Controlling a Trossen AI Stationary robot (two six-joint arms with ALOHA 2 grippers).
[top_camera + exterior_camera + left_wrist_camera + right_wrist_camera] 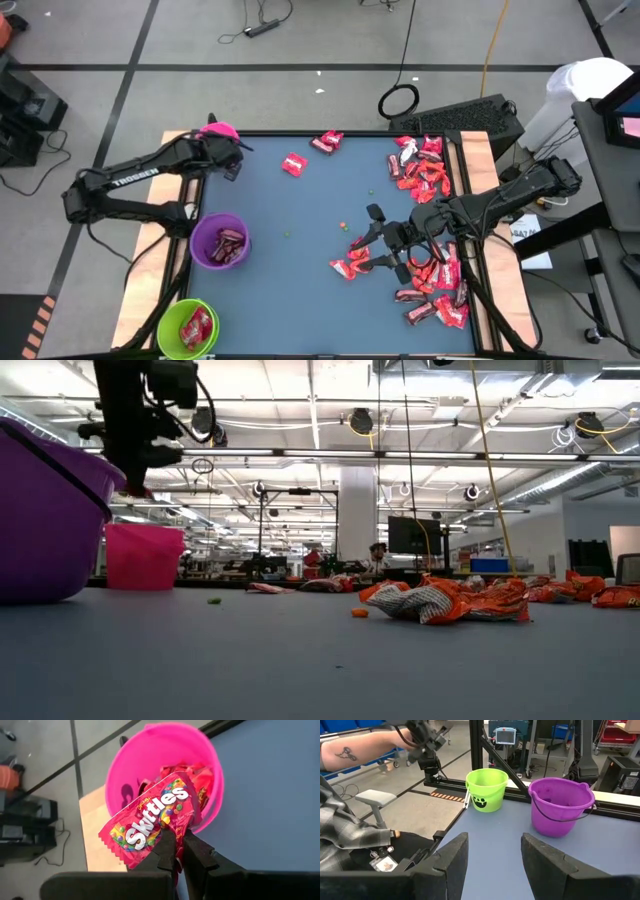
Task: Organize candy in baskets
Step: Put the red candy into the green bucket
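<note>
My left gripper (pixel 179 837) is shut on a red Skittles pack (pixel 150 817) above the bright pink basket (pixel 165 775), which holds more red packs; in the high view this is at the table's far left corner (pixel 218 131). My right gripper (pixel 378 238) is open over the blue mat beside the candy pile (pixel 435 275) along the table's right edge. It touches nothing. The purple basket (pixel 220 241) holds dark brown pieces, and the lime green basket (pixel 187 328) holds red ones. Two loose packs (pixel 293 164) lie near the far edge. My left gripper pinches the Skittles pack by one corner, between the two fingers (pixel 166 851). The pack is lifted clear and tilted. Its upper end reaches over the pink basket's opening and its other end sticks out past the rim.
A second heap of candy (pixel 420 170) lies at the far right of the mat. Tiny orange and green specks (pixel 343 224) dot the middle. The right wrist view shows a person's arm (pixel 365 745) beyond the table. A few red packs lie near the mat's centre (pixel 300 260).
</note>
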